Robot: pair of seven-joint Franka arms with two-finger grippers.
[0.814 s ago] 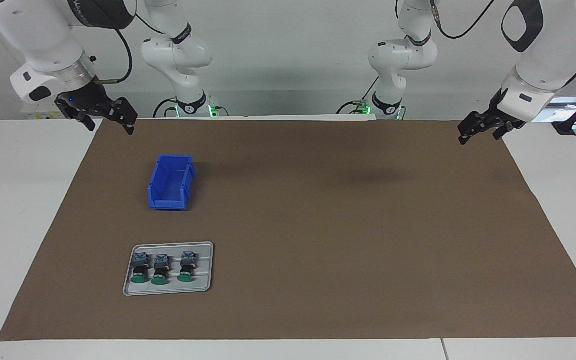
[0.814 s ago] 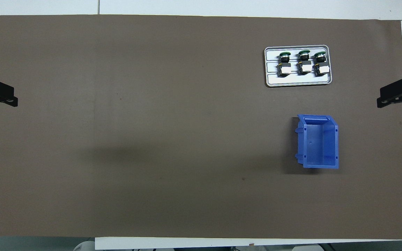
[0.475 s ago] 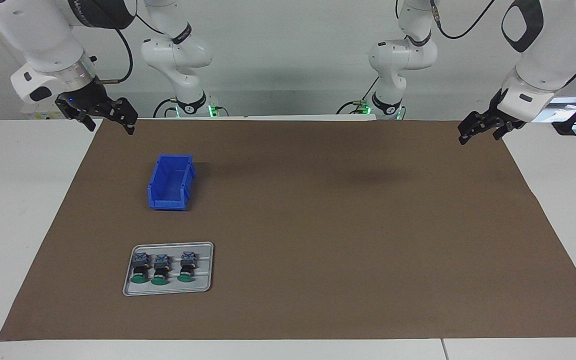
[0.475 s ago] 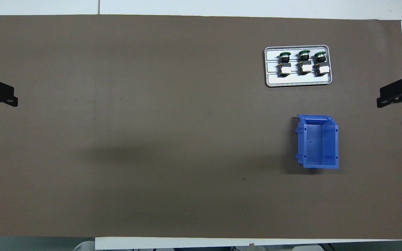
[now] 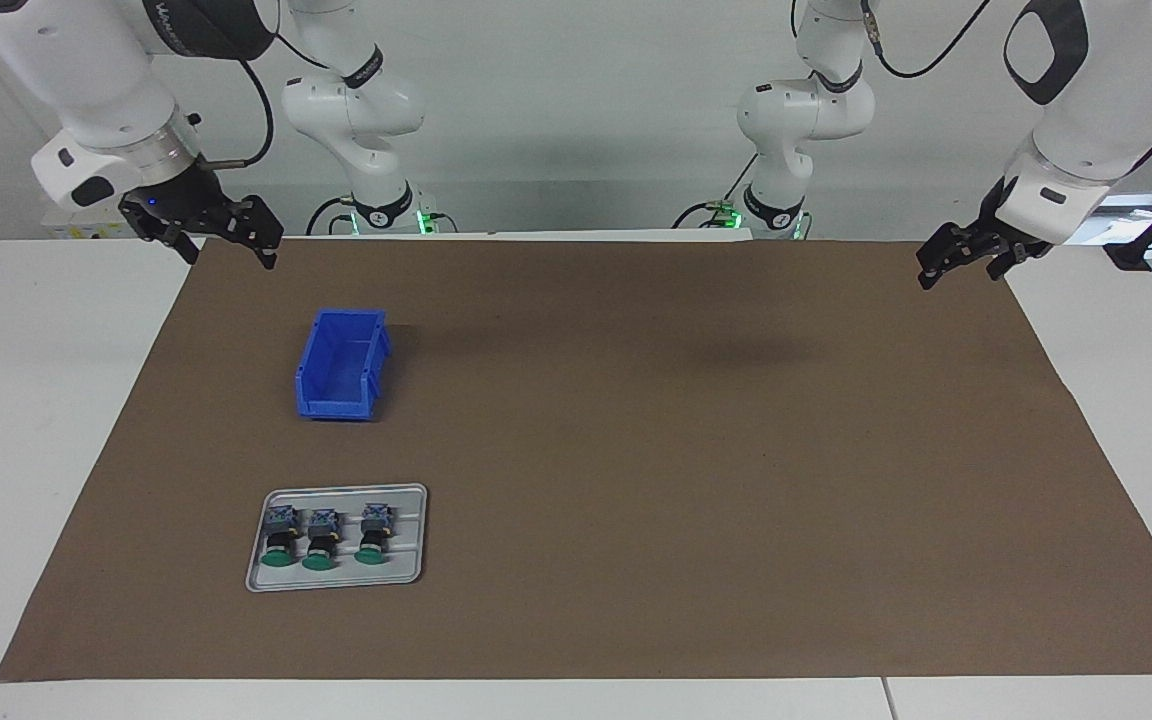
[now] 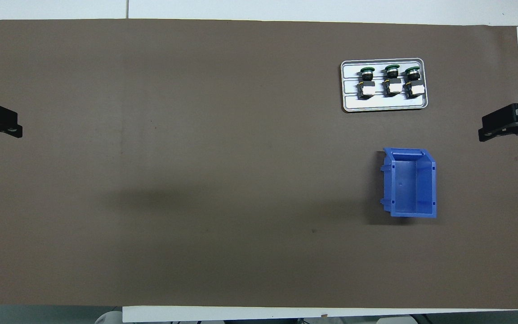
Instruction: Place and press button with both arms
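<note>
Three green-capped buttons (image 5: 321,540) lie side by side on a small grey tray (image 5: 414,535), caps pointing away from the robots; from above the buttons (image 6: 391,81) sit in a row on the tray (image 6: 382,103). My right gripper (image 5: 226,255) hangs open in the air over the mat's edge at the right arm's end, holding nothing; seen from above, the right gripper (image 6: 493,128) is beside the blue bin and tray. My left gripper (image 5: 958,272) hangs open and empty over the mat's edge at the left arm's end, and the left gripper (image 6: 7,126) shows from above too.
An open blue bin (image 5: 341,365) stands on the brown mat (image 5: 686,450), nearer to the robots than the tray; seen from above, the bin (image 6: 409,182) has nothing in it. White tabletop borders the mat at both ends.
The right gripper has shifted a little inward over the mat, toward the bin and tray. The left arm has hardly moved. The buttons, tray and bin stay put.
</note>
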